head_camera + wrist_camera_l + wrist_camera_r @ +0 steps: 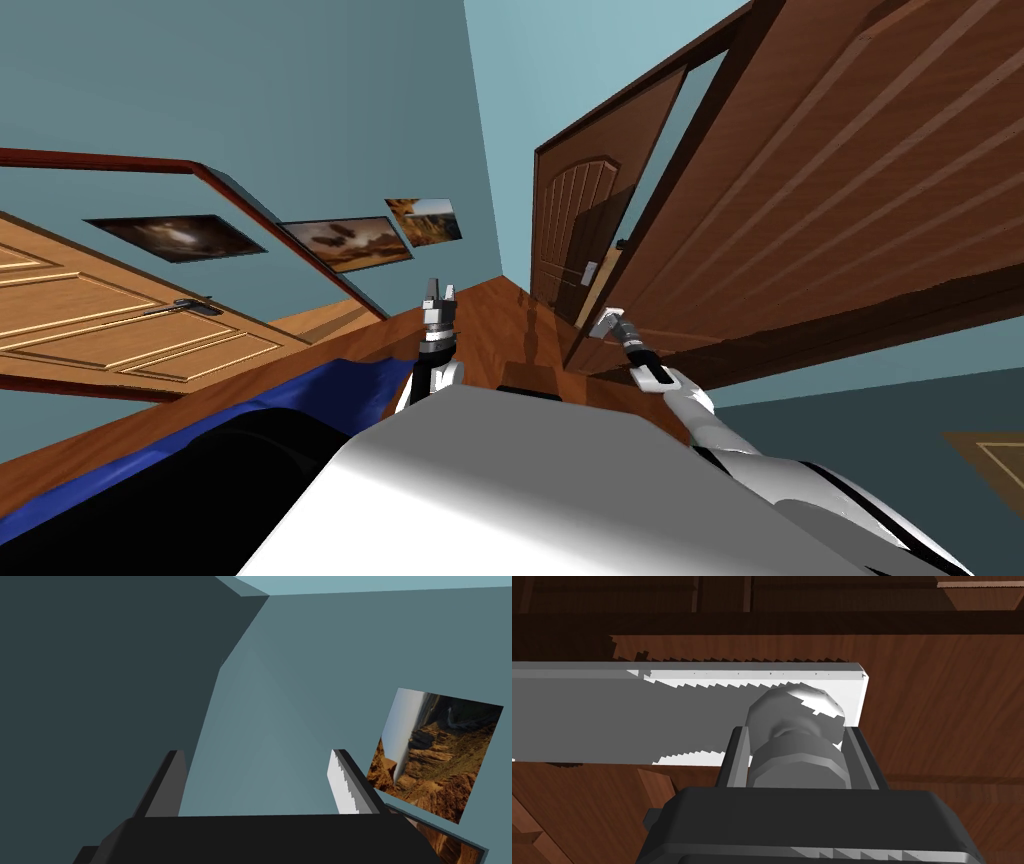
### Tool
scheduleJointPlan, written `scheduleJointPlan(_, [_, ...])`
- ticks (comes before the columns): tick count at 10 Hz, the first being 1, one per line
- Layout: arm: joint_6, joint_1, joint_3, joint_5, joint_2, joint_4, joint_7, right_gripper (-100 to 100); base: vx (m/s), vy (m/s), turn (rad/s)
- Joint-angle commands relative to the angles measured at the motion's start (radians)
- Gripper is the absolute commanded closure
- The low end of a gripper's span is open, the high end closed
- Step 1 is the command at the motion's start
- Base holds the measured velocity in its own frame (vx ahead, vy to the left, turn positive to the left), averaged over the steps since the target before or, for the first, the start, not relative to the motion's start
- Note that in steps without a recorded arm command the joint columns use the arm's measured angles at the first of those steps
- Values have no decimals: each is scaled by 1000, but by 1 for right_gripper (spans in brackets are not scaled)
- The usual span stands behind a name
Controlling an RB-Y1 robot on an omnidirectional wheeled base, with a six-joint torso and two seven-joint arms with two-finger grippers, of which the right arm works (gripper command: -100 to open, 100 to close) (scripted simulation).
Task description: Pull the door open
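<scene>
My right tool pinches the grey knob on the pale plate of the brown door, while my left tool hangs with its 2 fingers spread.

The dark brown panelled door carries a grey knob on a pale plate.

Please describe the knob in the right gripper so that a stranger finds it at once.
Start from the big dark brown door on the right of the head view. On it lies a long light grey plate, with a round grey knob at the plate's end. Unlike the thin dark lever on the light wooden door at left, this knob is clamped by the right gripper.
</scene>
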Motion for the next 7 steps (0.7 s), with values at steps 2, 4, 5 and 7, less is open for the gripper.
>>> scheduleJointPlan(2, [-40, 30, 52, 16, -40, -21, -66, 100, -106, 3, -99])
scheduleJointPlan(4, [-60, 48, 82, 25, -60, -37, -100, 100, -73, 0, -71])
scheduleJointPlan(5, [-69, 56, 97, 30, -69, -45, -116, 100, -55, -4, -79])
scheduleJointPlan(7, [-97, 75, 109, 37, -80, -46, -123, 100, -12, -3, -53])
